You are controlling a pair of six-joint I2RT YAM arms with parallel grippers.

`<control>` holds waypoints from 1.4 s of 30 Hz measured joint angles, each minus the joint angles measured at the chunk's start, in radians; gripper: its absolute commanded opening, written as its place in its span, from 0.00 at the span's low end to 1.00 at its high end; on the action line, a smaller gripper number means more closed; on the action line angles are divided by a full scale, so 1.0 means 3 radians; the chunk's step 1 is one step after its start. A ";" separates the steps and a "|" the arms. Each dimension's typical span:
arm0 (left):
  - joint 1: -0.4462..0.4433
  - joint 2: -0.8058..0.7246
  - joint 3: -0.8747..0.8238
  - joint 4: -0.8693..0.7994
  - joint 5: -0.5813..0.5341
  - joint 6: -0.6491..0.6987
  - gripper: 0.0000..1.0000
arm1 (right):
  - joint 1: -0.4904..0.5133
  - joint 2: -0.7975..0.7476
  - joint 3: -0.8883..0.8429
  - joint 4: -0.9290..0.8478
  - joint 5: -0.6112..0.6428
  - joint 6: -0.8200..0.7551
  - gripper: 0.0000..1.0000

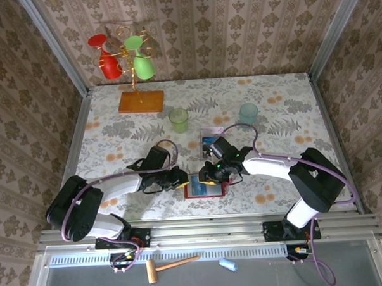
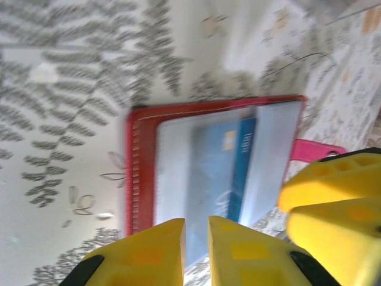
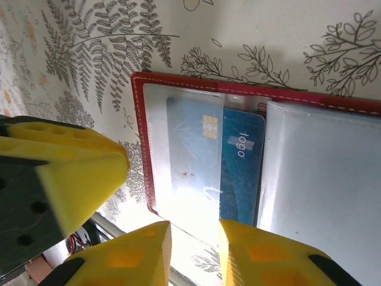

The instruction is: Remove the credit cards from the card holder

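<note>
Floral table (image 1: pixel 271 95) holds open red card holder (image 3: pixel 321 179).

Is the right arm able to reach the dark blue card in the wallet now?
Probably yes. The right gripper sits at the open card holder's edge, its fingers pointing at the dark blue card, which lies partly uncovered. The left gripper is beside it, not in between.

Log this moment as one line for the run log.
card holder open on table | blue cards inside | pale card out, lying apart | both jaws at holder, grip unclear
</note>
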State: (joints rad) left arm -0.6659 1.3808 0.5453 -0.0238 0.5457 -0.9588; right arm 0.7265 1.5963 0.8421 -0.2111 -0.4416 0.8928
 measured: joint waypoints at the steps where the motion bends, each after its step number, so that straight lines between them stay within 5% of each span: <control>1: 0.0000 -0.0017 0.0043 -0.0024 -0.0003 0.0010 0.18 | -0.0011 -0.0006 -0.0005 0.0010 -0.0004 -0.0001 0.27; 13: -0.0247 0.0174 0.0262 -0.0118 -0.0062 0.0043 0.12 | -0.0116 0.0014 -0.0151 0.0214 -0.0128 0.0011 0.25; 42: -0.0219 0.0497 0.0088 0.0192 0.0014 0.0046 0.11 | -0.0163 0.0278 -0.0305 0.0590 -0.0324 0.0103 0.19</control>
State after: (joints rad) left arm -0.7315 1.5299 0.5716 0.0338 0.5499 -0.9451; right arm 0.6777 1.6798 0.7506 -0.0341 -0.5388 0.9237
